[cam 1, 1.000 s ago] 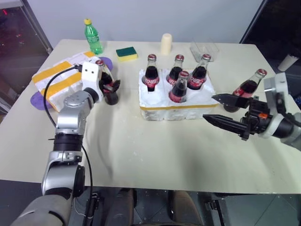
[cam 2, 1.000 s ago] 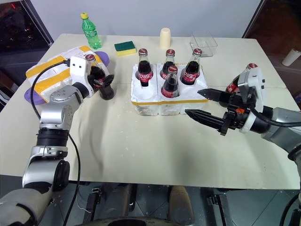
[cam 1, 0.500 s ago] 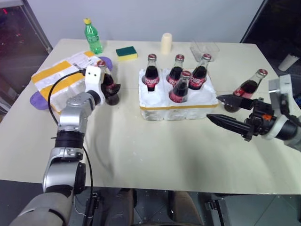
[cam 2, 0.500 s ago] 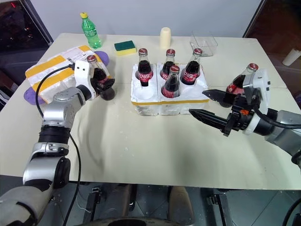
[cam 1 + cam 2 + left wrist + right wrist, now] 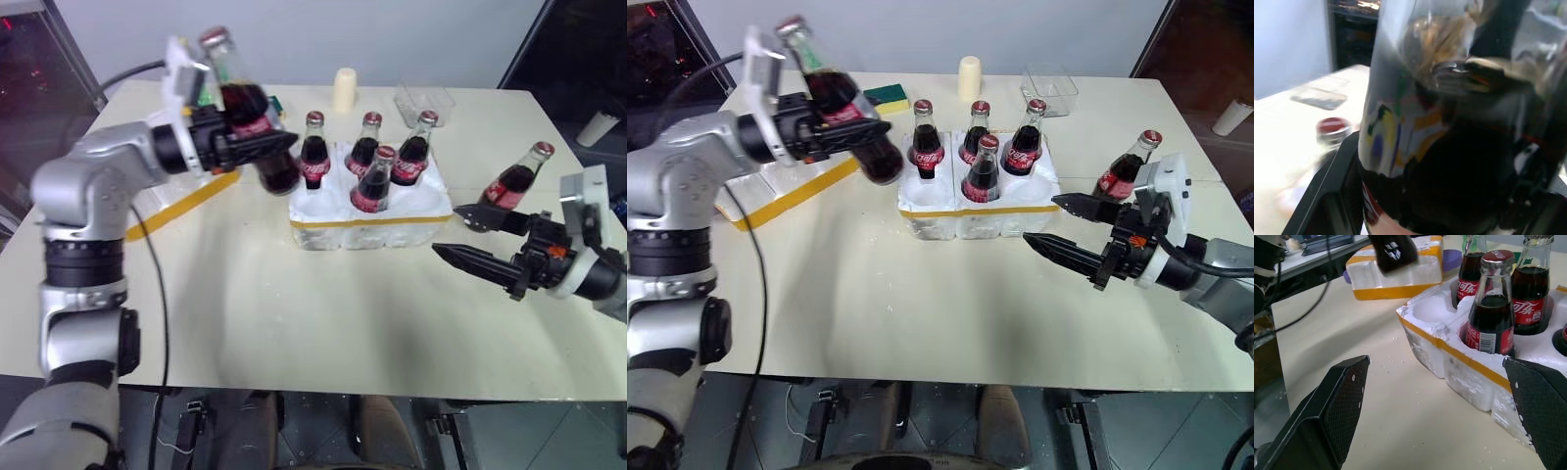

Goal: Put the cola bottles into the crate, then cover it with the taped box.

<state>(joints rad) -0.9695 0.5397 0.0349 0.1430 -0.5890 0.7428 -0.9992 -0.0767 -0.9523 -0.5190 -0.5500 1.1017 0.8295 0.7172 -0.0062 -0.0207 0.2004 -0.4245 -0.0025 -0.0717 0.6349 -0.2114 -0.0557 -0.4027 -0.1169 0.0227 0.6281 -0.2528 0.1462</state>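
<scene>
Low white styrofoam crate [image 5: 372,220] with a yellow tape strip along its near edge stood mid-worktop [image 5: 294,323]; it held four small glass cola bottles with red labels and red caps: three in the far row [image 5: 314,152], [image 5: 366,144], [image 5: 415,150] and one in the near middle well [image 5: 374,182]. The near well on the robot's left [image 5: 1430,309] was empty. A fifth cola bottle [image 5: 517,178] stood on the worktop to the right of the crate, just beyond the right pincer. A sixth cola bottle [image 5: 247,108], tilted with its cap up and away from the crate, was clamped around its body by the left pincer [image 5: 257,145] and held in the air above the worktop, just left of the crate. The right pincer [image 5: 468,235] had its two black fingers spread wide apart and held nothing, level above the worktop beside the crate's right end. Large white styrofoam box with wide yellow tape bands [image 5: 789,181] lay at the worktop's left side, partly hidden by the left arm. A clear plastic tub [image 5: 425,98], a cream cylinder [image 5: 345,90] and a green-and-yellow sponge [image 5: 886,95] sat along the far edge. Bottle labels bore white script on red, the brand not readable.
</scene>
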